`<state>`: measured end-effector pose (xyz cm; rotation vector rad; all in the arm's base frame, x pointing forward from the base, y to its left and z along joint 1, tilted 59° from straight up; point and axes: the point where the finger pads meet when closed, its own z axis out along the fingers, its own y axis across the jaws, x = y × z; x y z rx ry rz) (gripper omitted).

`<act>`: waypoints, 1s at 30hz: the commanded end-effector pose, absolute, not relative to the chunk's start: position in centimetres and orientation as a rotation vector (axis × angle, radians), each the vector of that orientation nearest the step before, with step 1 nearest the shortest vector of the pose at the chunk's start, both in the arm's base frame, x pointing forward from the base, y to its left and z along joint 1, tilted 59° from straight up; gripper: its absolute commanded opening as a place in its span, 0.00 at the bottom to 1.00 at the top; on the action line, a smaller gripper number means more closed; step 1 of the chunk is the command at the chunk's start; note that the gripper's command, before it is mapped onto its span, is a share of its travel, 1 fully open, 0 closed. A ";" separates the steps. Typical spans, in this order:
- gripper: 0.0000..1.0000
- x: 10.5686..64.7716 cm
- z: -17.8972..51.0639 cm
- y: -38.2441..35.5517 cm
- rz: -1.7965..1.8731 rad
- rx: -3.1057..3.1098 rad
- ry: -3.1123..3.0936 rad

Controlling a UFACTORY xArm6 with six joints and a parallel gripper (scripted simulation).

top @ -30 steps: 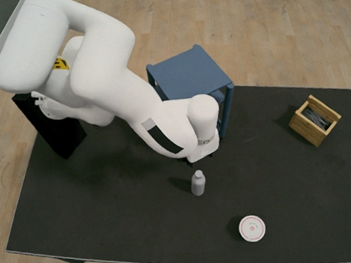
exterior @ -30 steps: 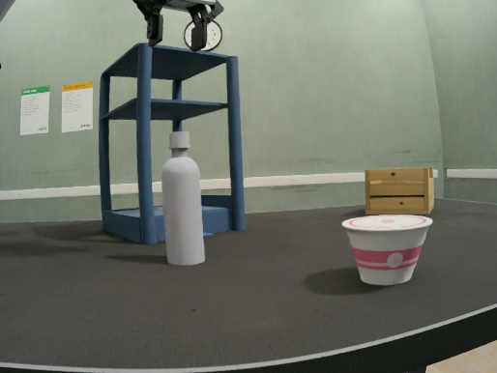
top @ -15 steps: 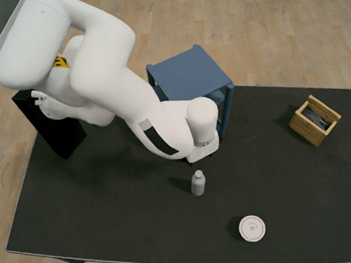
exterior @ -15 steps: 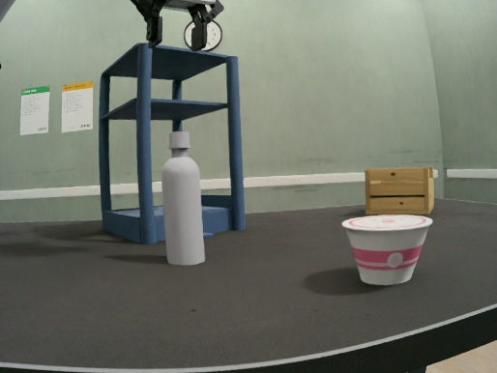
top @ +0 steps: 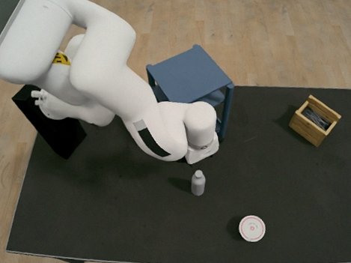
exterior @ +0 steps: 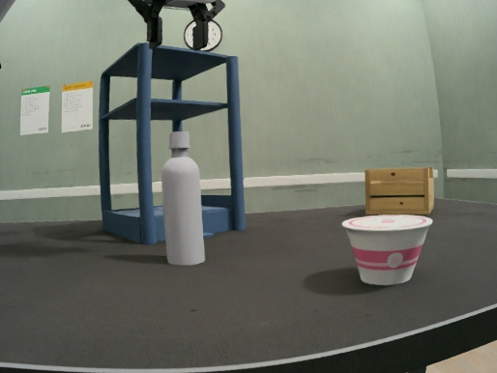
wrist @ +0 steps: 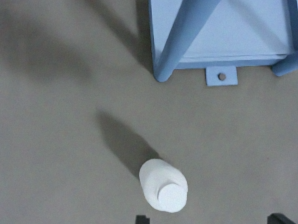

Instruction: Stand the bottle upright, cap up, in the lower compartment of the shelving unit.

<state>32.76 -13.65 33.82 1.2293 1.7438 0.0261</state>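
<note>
The white bottle [top: 198, 184] [exterior: 183, 213] [wrist: 162, 184] stands upright, cap up, on the dark table in front of the shelving unit. The blue shelving unit [top: 190, 75] [exterior: 144, 145] [wrist: 187, 35] has a top, a middle shelf and a lower compartment with a raised front lip; the bottle hides part of that lip in the exterior view. My gripper [exterior: 177, 40] [wrist: 212, 220] is open and empty, high above the table, over the bottle's level and near the unit's top height. In the wrist view the bottle lies just ahead of the left fingertip. In the top view the arm hides the fingers and part of the unit.
A white and pink tub [top: 252, 228] [exterior: 387, 251] stands near the table's front edge, to the right of the bottle. A wooden crate [top: 307, 129] [exterior: 398, 190] with dark grey items stands at the right. A small tab [wrist: 214, 80] with a hole sticks out from the unit's base.
</note>
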 end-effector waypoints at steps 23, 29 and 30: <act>0.72 32.9 33.9 -13.7 0.236 1.254 1.741; 0.72 32.9 33.9 -13.7 0.273 1.260 1.743; 0.72 32.9 33.9 -13.7 0.282 1.262 1.743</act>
